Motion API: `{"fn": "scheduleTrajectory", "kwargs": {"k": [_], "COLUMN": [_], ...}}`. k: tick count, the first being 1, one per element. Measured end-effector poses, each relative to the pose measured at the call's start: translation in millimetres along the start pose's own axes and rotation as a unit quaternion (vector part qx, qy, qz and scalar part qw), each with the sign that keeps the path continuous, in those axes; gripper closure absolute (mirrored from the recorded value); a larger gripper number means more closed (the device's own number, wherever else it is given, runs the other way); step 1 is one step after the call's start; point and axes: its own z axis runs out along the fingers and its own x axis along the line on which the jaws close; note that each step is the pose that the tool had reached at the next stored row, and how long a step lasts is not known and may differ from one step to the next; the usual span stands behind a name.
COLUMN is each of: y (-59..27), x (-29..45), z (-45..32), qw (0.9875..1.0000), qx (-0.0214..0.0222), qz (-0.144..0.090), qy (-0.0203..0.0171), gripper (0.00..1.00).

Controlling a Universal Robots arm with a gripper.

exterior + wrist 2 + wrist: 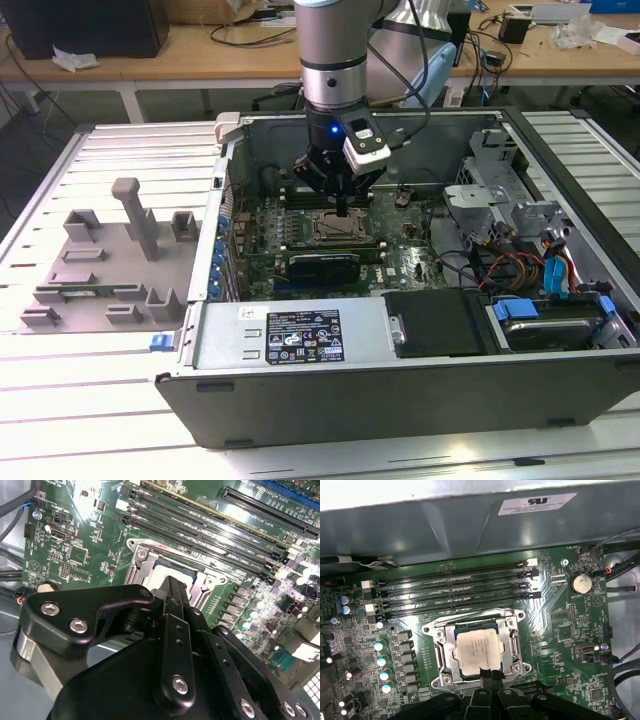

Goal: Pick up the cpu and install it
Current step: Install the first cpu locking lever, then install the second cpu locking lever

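Fingertips of the gripper (489, 676) are seen pressed together, nothing clamped between them, directly over the near edge of the socket (476, 649) in the first wrist view. Cpu (477, 651) is seated flat inside that socket, silver top up, its closest edge just under the joined tips; whether the tips touch it cannot be told. Socket frame is noted open around the chip, metal bracket lying level on all sides. Four black memory slots (455, 591) are laid in parallel rows just beyond the socket, away from the gripper. Coin battery (580, 583) is set well off to one side of the tool. In the second wrist view the gripper (173, 584) is seen from behind, fingers (175, 592) closed into one narrow black blade over the cpu (165, 571). In the exterior view the gripper (342, 207) is held vertically inside the open computer case (420, 390), tips just above the socket (336, 229) on the motherboard (400, 255). Grey fixture tray (105, 270) is left on the table well apart from the tool, towards the exterior view's left
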Motion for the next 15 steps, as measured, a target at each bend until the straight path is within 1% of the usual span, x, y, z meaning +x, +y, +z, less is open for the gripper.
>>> {"fn": "scheduleTrajectory", "kwargs": {"k": [13,14,15], "y": [0.0,-0.1,-0.1], "x": [-0.4,-0.6,-0.6], "z": [-0.1,-2.4,-2.6], "qw": [1.0000,1.0000,1.0000], "qx": [0.0002,0.0002,0.0000], "qz": [0.000,0.000,0.000], "qy": [0.0001,0.0001,0.0000], "gripper": [0.89,0.89,0.89]}}
